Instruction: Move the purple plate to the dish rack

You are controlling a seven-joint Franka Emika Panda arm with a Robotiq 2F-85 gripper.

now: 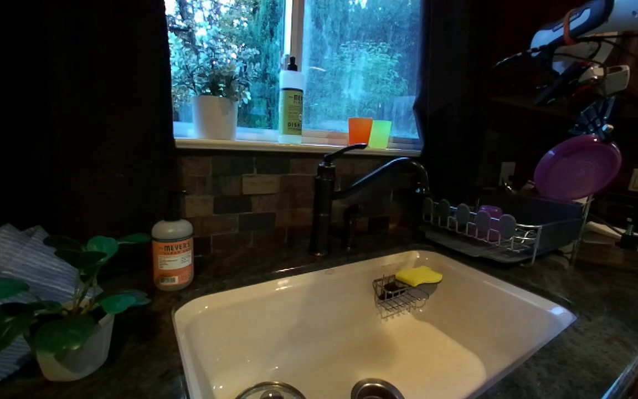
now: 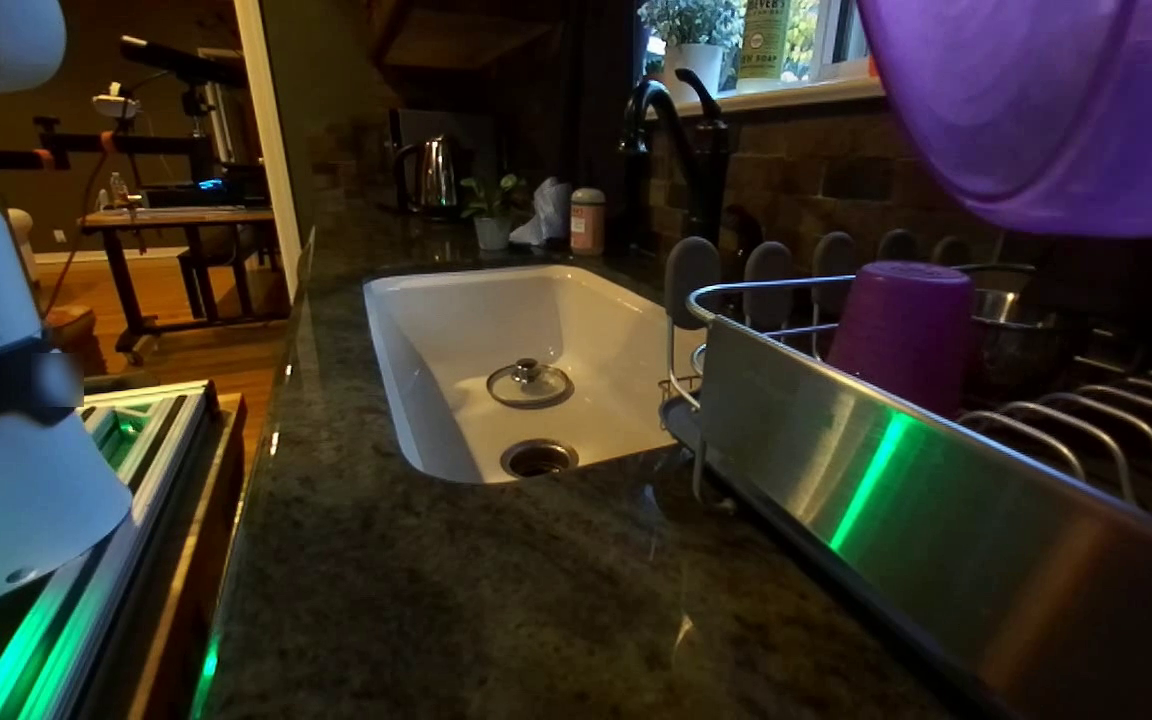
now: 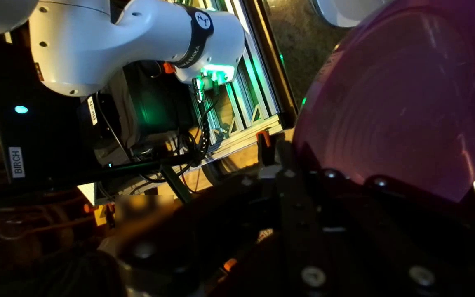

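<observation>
my gripper (image 1: 595, 131) is clamped on the rim of the purple plate (image 1: 577, 167). i hold the plate tilted, above the dish rack (image 2: 936, 530); a purple cup (image 2: 901, 335) stands inside the rack.

the countertop (image 2: 536, 600) is dark, mottled and glossy; green light glints on its front edge. the white sink (image 1: 252, 316) is set into it. a glass lid (image 2: 528, 385) lies on the sink floor, near the drain (image 2: 539, 457). a wire caddy (image 1: 401, 303) at the sink wall bears a yellow sponge (image 1: 418, 275). the dark faucet (image 1: 324, 205) stands between the sink and the tiled backsplash (image 1: 260, 184). above the backsplash is a window (image 1: 358, 66); on its sill (image 1: 263, 143), an orange cup (image 1: 360, 131) and a green cup (image 1: 380, 134) stand side by side. in an exterior view, a wooden table (image 2: 176, 216) stands on a wood floor (image 2: 161, 290), past a pale door frame (image 2: 268, 130).

markings: the soap bottle (image 1: 172, 256) on the counter has an orange label; "meyer's" is legible. on the sill, the dish-soap bottle (image 1: 291, 113) reads "dish"; its brand name is only partly visible. in the wrist view, the dark band (image 3: 201, 39) on my arm (image 3: 138, 37) reads "emika", with the preceding letters hard to make out. a white tag (image 3: 17, 162) on a black housing (image 3: 35, 136) reads "birch". a smaller tag (image 3: 92, 110) near it is too small to read.
</observation>
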